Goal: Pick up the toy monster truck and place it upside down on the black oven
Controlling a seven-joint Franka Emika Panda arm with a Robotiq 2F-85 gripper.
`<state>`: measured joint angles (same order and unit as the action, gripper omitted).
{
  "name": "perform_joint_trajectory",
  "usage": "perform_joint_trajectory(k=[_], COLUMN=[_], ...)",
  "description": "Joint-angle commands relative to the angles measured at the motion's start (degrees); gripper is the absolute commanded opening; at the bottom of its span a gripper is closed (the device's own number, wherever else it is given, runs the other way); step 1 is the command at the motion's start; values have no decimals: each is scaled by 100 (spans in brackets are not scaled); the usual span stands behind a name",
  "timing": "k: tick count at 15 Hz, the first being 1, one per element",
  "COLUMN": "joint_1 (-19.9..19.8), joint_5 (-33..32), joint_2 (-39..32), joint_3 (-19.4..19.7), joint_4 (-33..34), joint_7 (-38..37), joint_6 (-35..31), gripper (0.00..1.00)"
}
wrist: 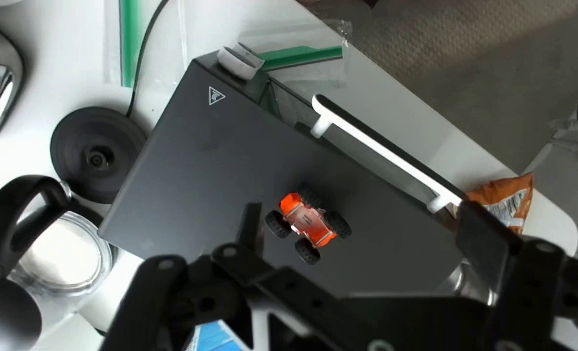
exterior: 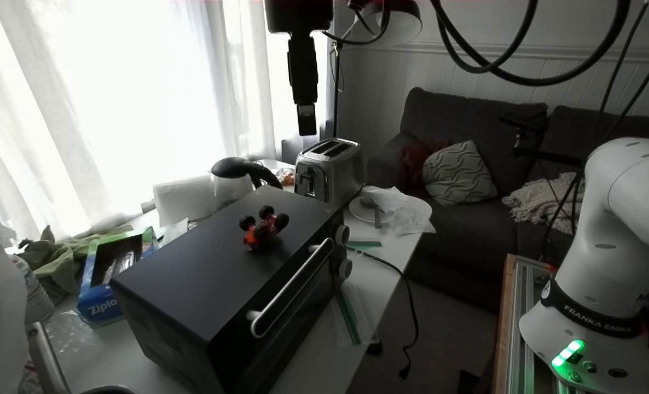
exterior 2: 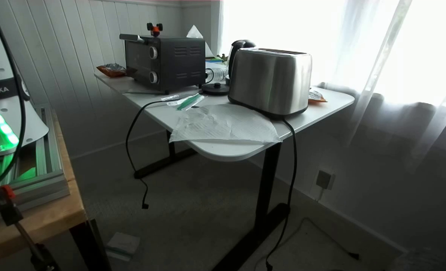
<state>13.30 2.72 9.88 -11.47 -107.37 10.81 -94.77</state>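
Jaws spread wide, the gripper (wrist: 368,233) hangs well above the toy monster truck (wrist: 308,222), which rests wheels-up on the black oven (exterior: 207,276). "FRANKA EMIKA" bands the arm (exterior: 612,257); "Ziplo" shows on a blue box (exterior: 97,301) holding something shiny. A plate (exterior: 360,214) bears a crumpled sheet (exterior: 409,213); toaster (exterior: 335,178) and kettle (wrist: 52,253) stand near the oven.

This place is looking like a living room in a home. In an exterior view, a dark sofa (exterior: 477,235) is standing before a panelled wall (exterior: 379,93), with a patterned cushion (exterior: 458,174) and a fluffy throw (exterior: 543,202) resting on it. A lamp (exterior: 404,24) is standing near the light curtains (exterior: 248,87), and a carpet (exterior 2: 200,203) is lying under a white table (exterior 2: 230,150). On this table, the black oven (exterior: 209,268), a silver toaster (exterior 2: 270,82) and a kettle (wrist: 62,251) are standing, as in a kitchen.
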Motion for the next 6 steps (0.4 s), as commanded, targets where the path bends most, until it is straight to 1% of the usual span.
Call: perform_joint_trajectory(k=[1,2,6], joint_1=[-79,-48,-70], joint_5=[326,117,196], joint_2=[148,6,34], joint_3=[15,-22,-6], joint_4=[29,44,55], joint_7=[-662,-376,-563], joint_6=[7,12,12], gripper=[100,100,100])
